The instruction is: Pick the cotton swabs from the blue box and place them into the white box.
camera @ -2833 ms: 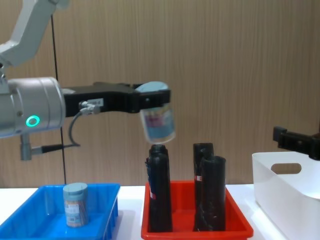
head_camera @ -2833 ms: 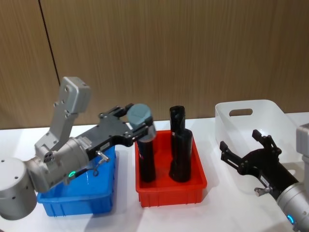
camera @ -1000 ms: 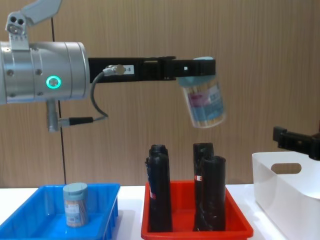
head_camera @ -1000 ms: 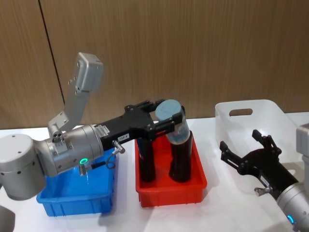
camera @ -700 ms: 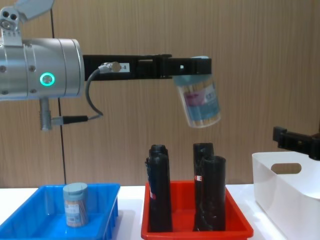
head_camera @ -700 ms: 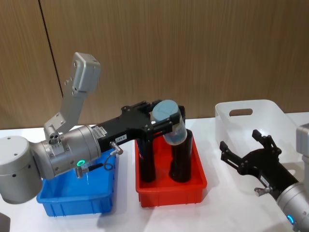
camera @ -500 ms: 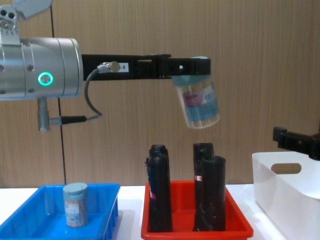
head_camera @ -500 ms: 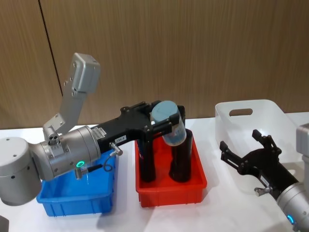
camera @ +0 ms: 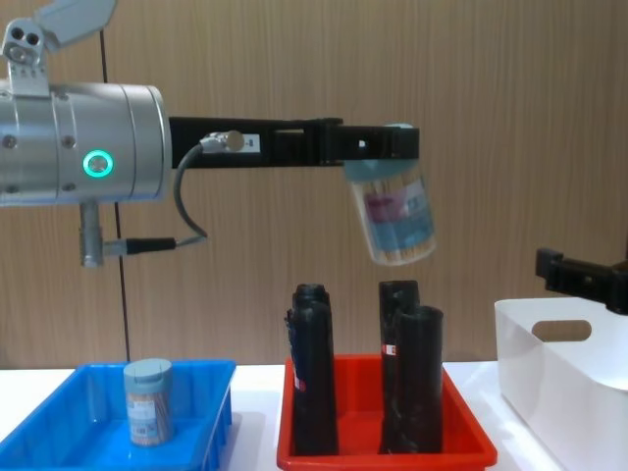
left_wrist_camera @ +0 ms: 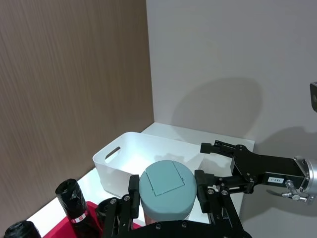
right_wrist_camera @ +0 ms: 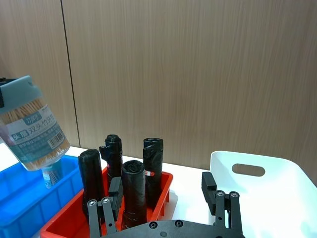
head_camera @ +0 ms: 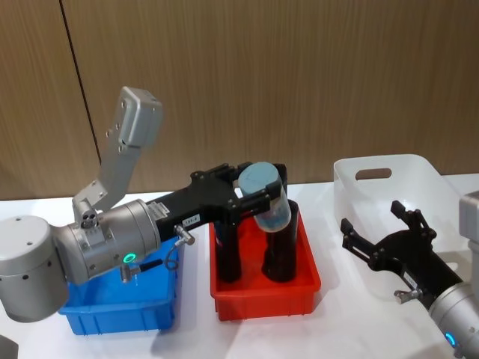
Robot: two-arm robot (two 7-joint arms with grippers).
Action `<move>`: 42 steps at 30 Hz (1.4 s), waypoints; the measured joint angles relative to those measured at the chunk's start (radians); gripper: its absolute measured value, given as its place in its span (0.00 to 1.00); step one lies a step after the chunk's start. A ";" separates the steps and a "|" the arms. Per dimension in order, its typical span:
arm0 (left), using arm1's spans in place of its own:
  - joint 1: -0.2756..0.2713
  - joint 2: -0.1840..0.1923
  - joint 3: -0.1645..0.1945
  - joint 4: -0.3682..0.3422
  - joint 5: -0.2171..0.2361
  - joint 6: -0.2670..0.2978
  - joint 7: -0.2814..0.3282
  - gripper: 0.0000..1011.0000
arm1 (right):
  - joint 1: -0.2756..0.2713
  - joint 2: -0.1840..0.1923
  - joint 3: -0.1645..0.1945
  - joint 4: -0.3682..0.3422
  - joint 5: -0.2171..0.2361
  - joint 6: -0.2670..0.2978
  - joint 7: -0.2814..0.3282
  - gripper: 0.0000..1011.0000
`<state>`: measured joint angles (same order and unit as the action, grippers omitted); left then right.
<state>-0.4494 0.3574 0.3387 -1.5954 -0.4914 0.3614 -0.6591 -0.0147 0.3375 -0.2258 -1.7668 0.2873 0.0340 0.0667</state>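
Note:
My left gripper (head_camera: 258, 187) is shut on a jar of cotton swabs (head_camera: 267, 200), gripping it at its pale blue lid. The jar (camera: 397, 218) hangs tilted in the air above the red tray, well above the black cylinders. A second jar of cotton swabs (camera: 149, 400) stands upright in the blue box (camera: 59, 424) at the left. The white box (head_camera: 389, 187) sits at the right. In front of it my right gripper (head_camera: 373, 217) hovers open and holds nothing.
A red tray (head_camera: 266, 293) stands between the blue box and the white box, holding four upright black cylinders (camera: 314, 373). A wooden wall runs behind the white table (head_camera: 352, 321).
My left gripper has carried the jar rightward, from over the red tray's left edge to over its middle, and dipped slightly in the last half second. The right arm has not moved.

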 joint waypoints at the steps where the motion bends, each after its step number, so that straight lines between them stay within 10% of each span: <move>1: 0.000 0.000 0.001 0.001 0.000 0.000 0.000 0.66 | 0.000 0.000 0.000 0.000 0.000 0.000 0.000 0.99; 22: -0.012 -0.005 0.010 0.025 -0.011 -0.005 -0.002 0.66 | 0.001 0.003 0.001 0.000 0.000 -0.002 0.016 0.99; 42: -0.014 -0.007 0.011 0.029 -0.013 -0.008 -0.004 0.66 | 0.039 0.046 0.017 0.013 0.029 0.004 0.260 0.99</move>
<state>-0.4634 0.3507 0.3501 -1.5660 -0.5044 0.3538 -0.6632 0.0239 0.3831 -0.2093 -1.7538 0.3164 0.0377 0.3271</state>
